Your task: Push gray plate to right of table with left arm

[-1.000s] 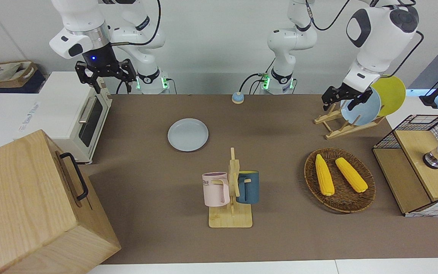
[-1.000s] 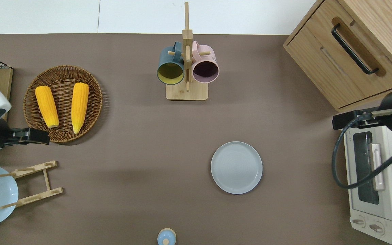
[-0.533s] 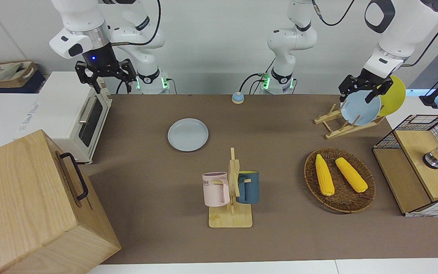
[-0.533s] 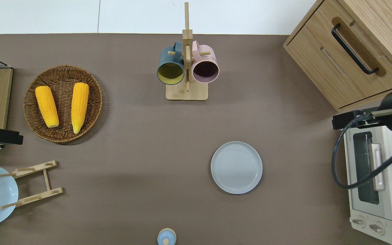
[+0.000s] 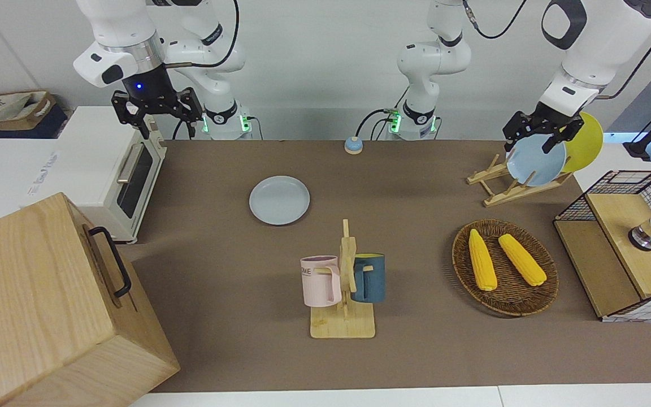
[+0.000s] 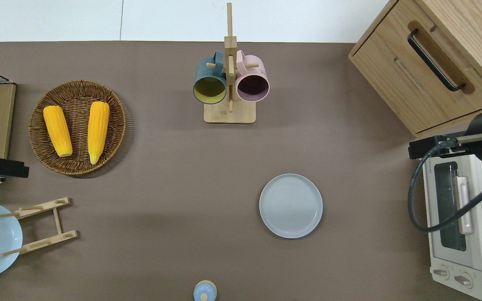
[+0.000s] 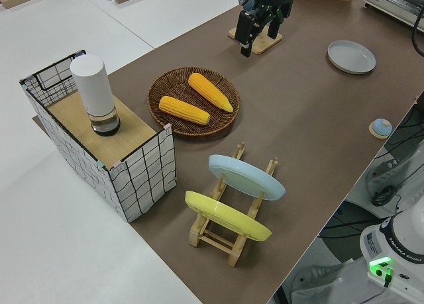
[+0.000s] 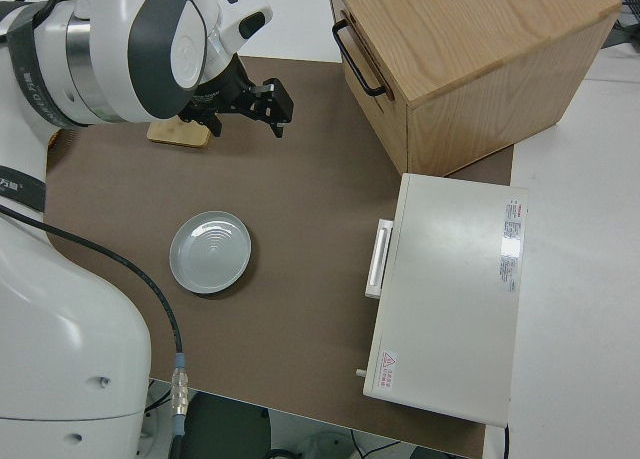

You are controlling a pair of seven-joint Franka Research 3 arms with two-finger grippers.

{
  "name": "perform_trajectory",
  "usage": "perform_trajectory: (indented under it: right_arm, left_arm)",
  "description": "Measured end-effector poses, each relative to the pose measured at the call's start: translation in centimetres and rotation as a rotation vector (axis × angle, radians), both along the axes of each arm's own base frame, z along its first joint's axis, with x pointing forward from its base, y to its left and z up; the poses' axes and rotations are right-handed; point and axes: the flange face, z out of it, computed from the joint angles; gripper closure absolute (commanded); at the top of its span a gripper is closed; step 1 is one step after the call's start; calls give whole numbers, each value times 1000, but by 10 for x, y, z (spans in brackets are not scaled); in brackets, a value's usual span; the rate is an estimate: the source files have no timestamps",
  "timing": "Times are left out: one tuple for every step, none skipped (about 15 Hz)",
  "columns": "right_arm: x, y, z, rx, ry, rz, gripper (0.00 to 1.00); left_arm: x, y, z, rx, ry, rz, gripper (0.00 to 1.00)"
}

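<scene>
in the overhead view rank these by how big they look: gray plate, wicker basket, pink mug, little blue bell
1. wicker basket
2. gray plate
3. pink mug, though it hangs nearer the camera
4. blue bell, partly cut off by the picture's edge

Two corn cobs (image 6: 76, 130) are noted in a wicker basket (image 6: 116, 109). Two mugs (image 6: 231, 83) are hung on a wooden stand (image 6: 229, 114). A toaster oven (image 6: 462, 232) is positioned beside a wooden cabinet (image 6: 429, 63).
</scene>
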Motion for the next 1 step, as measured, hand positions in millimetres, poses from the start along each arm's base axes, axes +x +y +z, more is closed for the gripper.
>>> perform_trajectory:
  right_arm:
    - [0, 0, 0, 0, 0, 0, 17]
  left_arm:
    - [0, -1, 0, 0, 0, -2, 2]
